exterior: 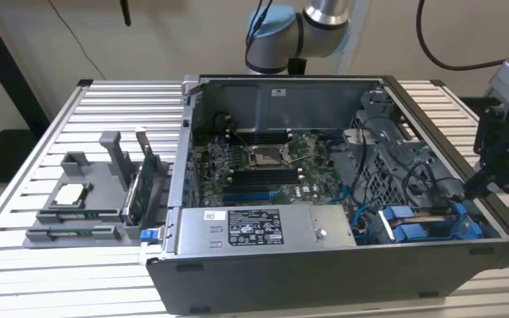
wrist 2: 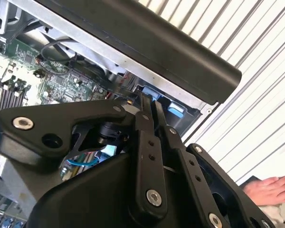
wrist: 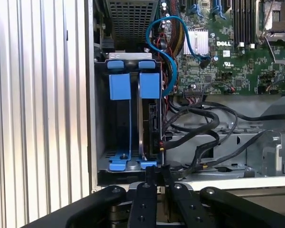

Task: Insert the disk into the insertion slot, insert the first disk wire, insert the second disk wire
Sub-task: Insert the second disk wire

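Note:
The insertion slot (wrist: 128, 123) is a grey bay with blue clips at the open case's corner, and it also shows in the exterior view as the slot (exterior: 423, 225). The disk (wrist: 151, 124) sits edge-on in one half of the bay under a blue carrier tab; the other half is hollow. A blue wire (wrist: 167, 52) loops from the board down to the bay's side. Black wires (wrist: 194, 118) with plugs lie right beside the disk's connector edge. My gripper (wrist: 157, 171) hovers over the case rim just outside the bay, fingers pressed together with nothing seen between them. It appears too as the gripper (wrist 2: 149, 100) and the gripper (exterior: 474, 191).
A grey labelled power-supply box (exterior: 259, 226) lies along the case's front wall, with the motherboard (exterior: 264, 159) behind it. A perforated metal cage (wrist: 130, 16) stands beyond the bay. A grey parts holder (exterior: 87, 195) sits at the exterior view's left. A person's hand (wrist 2: 270, 187) rests on the slatted table.

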`<state>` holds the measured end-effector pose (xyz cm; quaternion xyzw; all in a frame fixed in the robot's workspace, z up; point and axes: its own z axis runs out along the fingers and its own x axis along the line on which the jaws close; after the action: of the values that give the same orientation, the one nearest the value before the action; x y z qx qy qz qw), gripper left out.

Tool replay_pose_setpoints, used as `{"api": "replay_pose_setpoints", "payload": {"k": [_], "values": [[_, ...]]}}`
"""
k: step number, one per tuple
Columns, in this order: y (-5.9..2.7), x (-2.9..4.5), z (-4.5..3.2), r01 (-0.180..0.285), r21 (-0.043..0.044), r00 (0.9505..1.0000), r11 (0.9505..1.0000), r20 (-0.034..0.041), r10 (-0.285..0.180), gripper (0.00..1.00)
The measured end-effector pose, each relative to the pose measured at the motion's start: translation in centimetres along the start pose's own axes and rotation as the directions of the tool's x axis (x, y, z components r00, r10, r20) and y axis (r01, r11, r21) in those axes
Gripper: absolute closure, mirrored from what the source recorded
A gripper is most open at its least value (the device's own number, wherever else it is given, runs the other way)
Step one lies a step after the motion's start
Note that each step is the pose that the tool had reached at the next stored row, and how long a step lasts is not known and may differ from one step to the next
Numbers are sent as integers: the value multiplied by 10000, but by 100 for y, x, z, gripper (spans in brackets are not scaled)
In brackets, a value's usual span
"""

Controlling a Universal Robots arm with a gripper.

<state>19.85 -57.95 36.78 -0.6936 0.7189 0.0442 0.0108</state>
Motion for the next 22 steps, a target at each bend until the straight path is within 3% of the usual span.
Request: {"api": "replay_pose_setpoints", "payload": {"k": [10, 12, 18, 22], "values": [[0, 2, 4, -32, -11, 10000, 10000, 8, 32, 83], [-2, 6, 5, -43, -15, 10000, 10000, 23, 43, 75], [-3, 19, 6, -176, -15, 9996, 9998, 236, 176, 75], [-4, 29, 11, -393, -3, 9987, 9992, 312, 393, 75]]}}
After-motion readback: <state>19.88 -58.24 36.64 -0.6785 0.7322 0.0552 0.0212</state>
